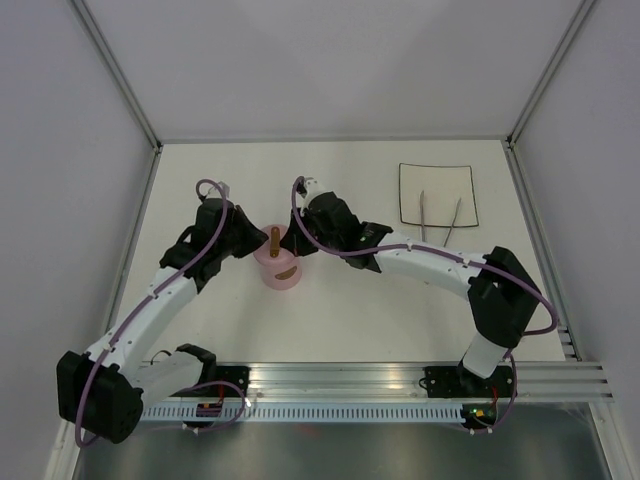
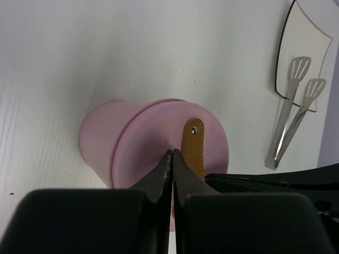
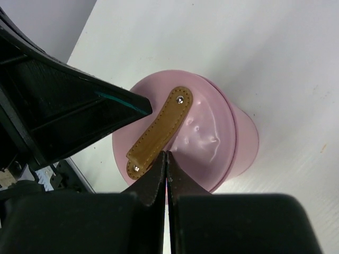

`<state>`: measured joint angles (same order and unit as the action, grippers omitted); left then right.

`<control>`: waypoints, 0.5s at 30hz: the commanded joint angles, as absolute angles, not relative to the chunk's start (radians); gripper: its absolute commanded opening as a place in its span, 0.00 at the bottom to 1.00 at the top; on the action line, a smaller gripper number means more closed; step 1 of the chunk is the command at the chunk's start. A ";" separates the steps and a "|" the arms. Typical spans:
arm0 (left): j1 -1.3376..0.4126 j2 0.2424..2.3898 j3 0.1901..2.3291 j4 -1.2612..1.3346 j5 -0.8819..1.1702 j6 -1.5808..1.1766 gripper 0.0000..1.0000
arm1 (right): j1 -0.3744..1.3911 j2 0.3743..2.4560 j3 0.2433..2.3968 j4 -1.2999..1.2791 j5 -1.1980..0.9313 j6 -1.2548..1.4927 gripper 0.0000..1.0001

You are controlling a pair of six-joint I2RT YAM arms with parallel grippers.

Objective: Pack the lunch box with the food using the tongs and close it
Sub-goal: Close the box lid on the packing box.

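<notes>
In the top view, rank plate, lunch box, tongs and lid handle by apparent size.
1. plate
2. lunch box
3. tongs: about as long as the lunch box looks, but far thinner, so that pair is unsure
4. lid handle, smallest

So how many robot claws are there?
2. The left gripper, shut, is at the pink lid from the left; the right gripper, shut, is at it from the right.

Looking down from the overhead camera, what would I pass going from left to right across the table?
left gripper → pink lunch box → right gripper → white plate
</notes>
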<state>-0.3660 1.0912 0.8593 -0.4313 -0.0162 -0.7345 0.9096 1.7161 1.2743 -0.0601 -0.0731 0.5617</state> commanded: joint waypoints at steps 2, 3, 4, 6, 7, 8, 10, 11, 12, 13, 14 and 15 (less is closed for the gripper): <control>-0.353 1.094 0.713 -0.641 -0.048 -0.886 0.02 | 0.954 1.804 1.210 -0.111 -0.029 0.586 0.01; -0.348 1.086 0.704 -0.638 -0.046 -0.903 0.02 | 0.963 1.816 1.227 -0.103 -0.028 0.587 0.00; -0.339 1.069 0.693 -0.638 -0.046 -0.916 0.02 | 0.972 1.834 1.239 -0.089 -0.028 0.588 0.01; -0.296 1.048 0.689 -0.637 -0.045 -0.923 0.02 | 0.974 1.899 1.304 -0.086 -0.029 0.578 0.01; -0.273 1.029 0.684 -0.637 -0.037 -0.920 0.02 | 0.974 1.923 1.333 -0.097 -0.025 0.574 0.01; -0.215 1.023 0.681 -0.637 -0.028 -0.904 0.02 | 0.974 1.969 1.383 -0.101 -0.018 0.569 0.01; -0.155 1.012 0.684 -0.626 -0.005 -0.864 0.03 | 0.974 2.024 1.428 -0.091 -0.006 0.557 0.01; -0.099 1.014 0.690 -0.621 -0.005 -0.848 0.03 | 0.974 2.039 1.469 -0.084 -0.006 0.552 0.01; -0.077 1.022 0.699 -0.608 0.027 -0.830 0.03 | 0.973 2.052 1.494 -0.083 -0.006 0.549 0.01; -0.051 1.028 0.724 -0.601 0.032 -0.793 0.03 | 0.973 2.077 1.520 -0.089 0.018 0.537 0.02; -0.043 1.049 0.741 -0.597 0.035 -0.773 0.03 | 0.973 2.085 1.578 -0.098 0.021 0.528 0.02; -0.040 1.060 0.759 -0.595 0.038 -0.755 0.03 | 0.970 2.091 1.607 -0.109 0.025 0.522 0.02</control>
